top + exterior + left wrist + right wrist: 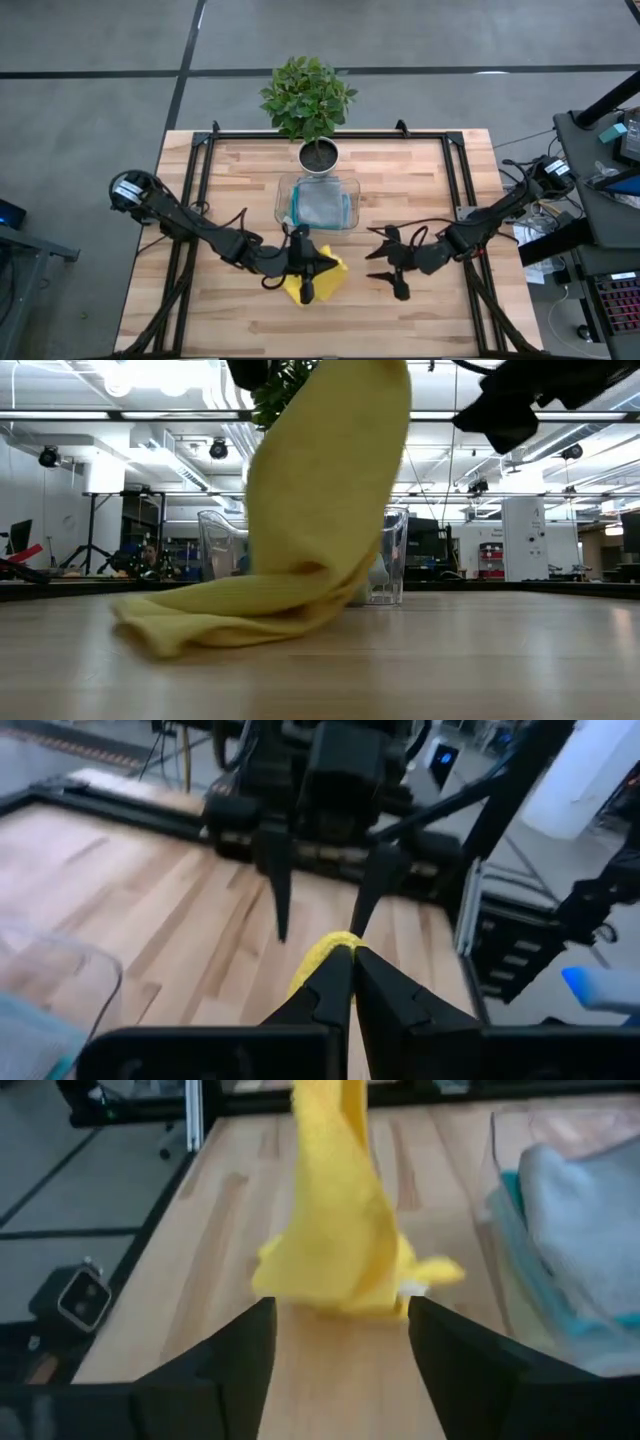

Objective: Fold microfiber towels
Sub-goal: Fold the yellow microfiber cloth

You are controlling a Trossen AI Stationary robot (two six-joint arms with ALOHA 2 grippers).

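A wooden tabletop framed by black rails holds a small group of things along its middle line, with bare wood open on both sides and across the whole near strip. At the far edge stands a potted plant; just in front of it sits a clear plastic tray holding folded cloths, a grey towel on top with a teal towel showing at its edge. Nearer the front, just left of centre, is the yellow towel. The left hand reaches in from the left side, its arm held high above the wood, and its fingers are pinched tight together on a corner of the yellow towel. From table height, the towel hangs from that raised corner as a tall drape, while its lower part lies bunched on the wood in front of the tray. The right hand comes in from the right side and points toward the towel, with a clear gap of bare wood between them. Its fingers are spread wide apart with nothing between them, and the hanging towel is seen straight ahead past them.
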